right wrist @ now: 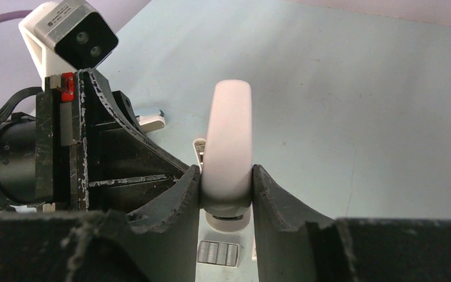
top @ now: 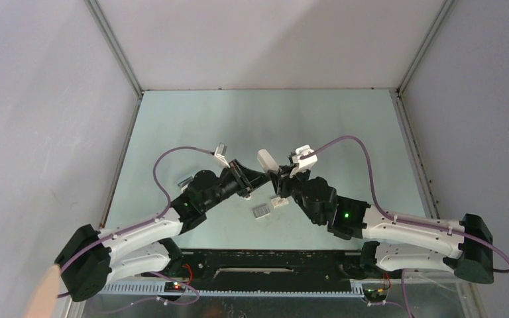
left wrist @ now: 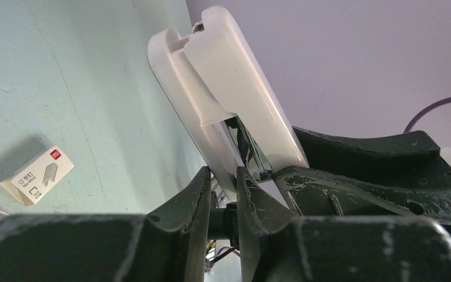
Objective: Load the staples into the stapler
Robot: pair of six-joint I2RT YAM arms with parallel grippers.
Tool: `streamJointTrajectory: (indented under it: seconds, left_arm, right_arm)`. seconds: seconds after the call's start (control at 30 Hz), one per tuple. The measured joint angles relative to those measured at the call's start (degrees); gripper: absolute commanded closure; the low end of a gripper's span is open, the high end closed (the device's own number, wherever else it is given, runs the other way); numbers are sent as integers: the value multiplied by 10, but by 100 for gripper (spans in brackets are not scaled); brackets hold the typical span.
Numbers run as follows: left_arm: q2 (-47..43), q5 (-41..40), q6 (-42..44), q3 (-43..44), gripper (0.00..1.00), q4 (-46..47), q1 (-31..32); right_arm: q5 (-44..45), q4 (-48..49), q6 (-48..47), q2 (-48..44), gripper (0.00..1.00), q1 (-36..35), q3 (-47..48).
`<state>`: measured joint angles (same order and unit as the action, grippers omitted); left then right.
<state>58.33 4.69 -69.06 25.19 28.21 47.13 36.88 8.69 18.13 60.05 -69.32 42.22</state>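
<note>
The white stapler point(top: 267, 159) is held up above the table's middle, between the two arms, with its two hinged arms close together point(left wrist: 229, 70). My right gripper point(right wrist: 226, 170) is shut on the stapler's rounded white body point(right wrist: 228, 129). My left gripper point(left wrist: 223, 171) pinches the thin lower arm of the stapler between its fingers. The staples point(top: 261, 211), a small grey ribbed block, lie flat on the table just below the grippers and show between the right fingers point(right wrist: 218, 252).
A little white box with a red mark point(top: 279, 202) lies beside the staples, and it is at the left in the left wrist view point(left wrist: 37, 174). Grey walls close the green table on three sides. The left wrist's camera point(right wrist: 70, 35) stands close to the right gripper.
</note>
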Motion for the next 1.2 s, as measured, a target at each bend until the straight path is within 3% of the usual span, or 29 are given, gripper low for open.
streamJointTrajectory:
  seconds: [0.13, 0.3, 0.53, 0.7, 0.87, 1.07, 1.2]
  left_arm:
    - [11, 1, -3, 2, 78, 4, 0]
    - [12, 1, -11, 1, 63, 3, -1]
    - [12, 13, -43, -23, 63, 28, -15]
    - [12, 23, -60, -38, 73, 51, -24]
    - [12, 32, -70, -52, 98, 88, -33]
    - [-1, 50, -32, -56, 100, 107, -38]
    - [-14, 54, 68, -54, 100, 71, -38]
  right_arm:
    - [4, -1, -23, 1, 100, -5, -3]
    - [-2, 3, -57, 0, 100, -9, -3]
    - [-23, 41, -68, -2, 100, -10, -25]
    - [-40, 72, -69, -3, 100, -12, -43]
    - [-58, 82, -72, -5, 100, -12, -50]
    - [-90, 57, -76, -34, 100, -8, -50]
    - [-130, 1, -59, -75, 100, 14, -30]
